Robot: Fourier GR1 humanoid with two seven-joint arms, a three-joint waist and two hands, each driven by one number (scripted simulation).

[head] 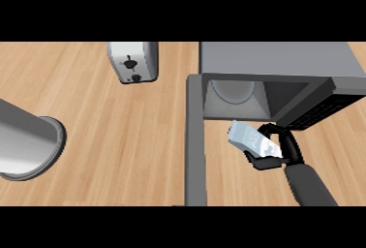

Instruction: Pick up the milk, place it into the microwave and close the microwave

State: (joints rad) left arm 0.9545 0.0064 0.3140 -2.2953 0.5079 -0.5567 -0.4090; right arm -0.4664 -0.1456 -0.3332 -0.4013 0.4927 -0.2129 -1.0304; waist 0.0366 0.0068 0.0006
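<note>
Right robot hand (275, 154) has its fingers curled around the milk (250, 138), carton held above the counter (129, 140) just in front of the open microwave (271, 82). Left one's not in shot. My worry: the carton is tilted, its long axis pointing up-left, so it could clip the cavity's lower lip or the open door (194, 145) going in.

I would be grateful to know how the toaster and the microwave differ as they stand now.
The toaster is small and closed-bodied; the microwave is far bigger, its door swung open. The toaster stands alone at the counter's back; the microwave has the right hand holding the milk before its opening. Both are grey.
</note>
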